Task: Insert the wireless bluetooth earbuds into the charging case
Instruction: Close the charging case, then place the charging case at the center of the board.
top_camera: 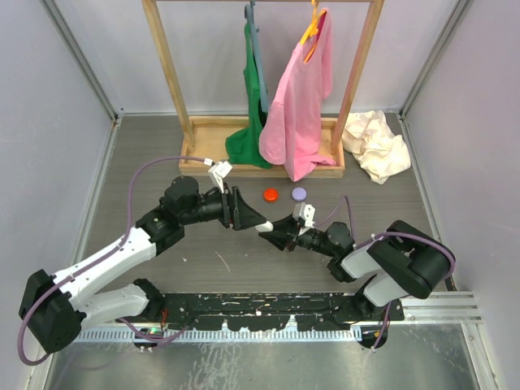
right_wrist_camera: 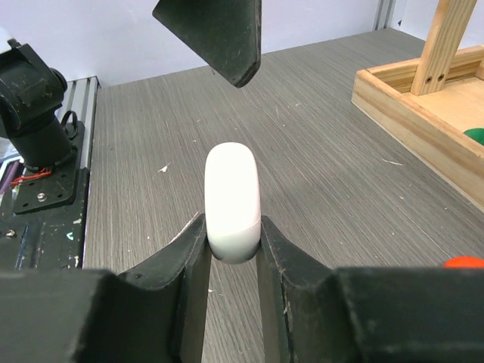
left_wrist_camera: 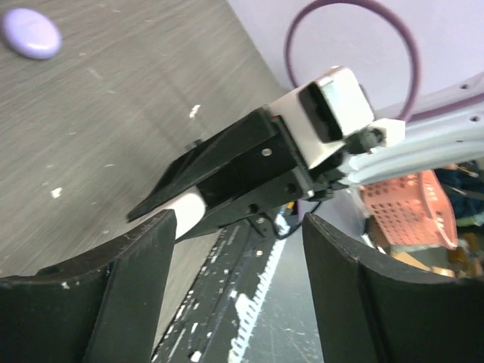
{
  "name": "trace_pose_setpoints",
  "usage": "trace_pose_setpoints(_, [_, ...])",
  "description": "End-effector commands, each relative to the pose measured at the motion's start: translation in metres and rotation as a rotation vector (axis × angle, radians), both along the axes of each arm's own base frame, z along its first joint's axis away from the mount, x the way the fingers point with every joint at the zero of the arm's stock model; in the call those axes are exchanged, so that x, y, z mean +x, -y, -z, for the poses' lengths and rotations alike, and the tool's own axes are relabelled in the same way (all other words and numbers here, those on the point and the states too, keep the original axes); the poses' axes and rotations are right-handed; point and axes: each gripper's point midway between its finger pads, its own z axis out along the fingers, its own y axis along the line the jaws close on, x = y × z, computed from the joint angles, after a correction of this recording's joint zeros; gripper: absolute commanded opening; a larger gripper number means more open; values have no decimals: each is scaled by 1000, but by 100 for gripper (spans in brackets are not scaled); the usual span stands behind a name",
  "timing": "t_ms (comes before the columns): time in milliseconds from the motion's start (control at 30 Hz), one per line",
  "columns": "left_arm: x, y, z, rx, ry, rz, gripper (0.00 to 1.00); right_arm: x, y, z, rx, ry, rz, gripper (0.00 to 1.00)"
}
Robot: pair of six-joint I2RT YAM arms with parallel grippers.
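Note:
The white, rounded charging case stands on edge with its lid closed, pinched between the fingers of my right gripper, well above the table. In the top view the case sits where the two grippers meet at mid-table. My left gripper is open and points at the right gripper. Part of the case shows just beyond its left finger, and nothing lies between its fingers. One left fingertip hangs above the case. No earbuds show in any view.
A red disc and a lilac disc lie on the table behind the grippers. A wooden clothes rack holds a green shirt and a pink shirt. A cream cloth lies at the back right.

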Motion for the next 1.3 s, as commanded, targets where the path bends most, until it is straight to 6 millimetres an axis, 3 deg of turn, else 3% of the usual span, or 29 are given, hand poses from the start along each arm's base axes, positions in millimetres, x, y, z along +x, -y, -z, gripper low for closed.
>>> trace_pose_setpoints(0, [16,-25,-1,105,67,-145,71,4,-2,-50,144,135,12,8])
trace_pose_setpoints(233, [35,-96,5,399,127,-441,78,21,5,-51,170,20,68,8])
trace_pose_setpoints(367, [36,-141,4,574,167,-564,81,38,11,-35,110,-116,142,8])
trace_pose_setpoints(500, [35,-172,-3,675,192,-653,84,57,23,-17,17,-264,256,8])
trace_pose_setpoints(767, [30,-207,-9,764,301,-719,87,72,59,17,-78,-497,417,10])
trace_pose_setpoints(833, [32,-211,-7,765,314,-750,91,73,64,26,-106,-547,438,10])
trace_pose_setpoints(1100, [38,-228,7,791,304,-816,93,93,70,51,-119,-732,522,14])
trace_pose_setpoints(1267, [36,-236,8,769,300,-848,93,110,62,76,-146,-875,529,14])
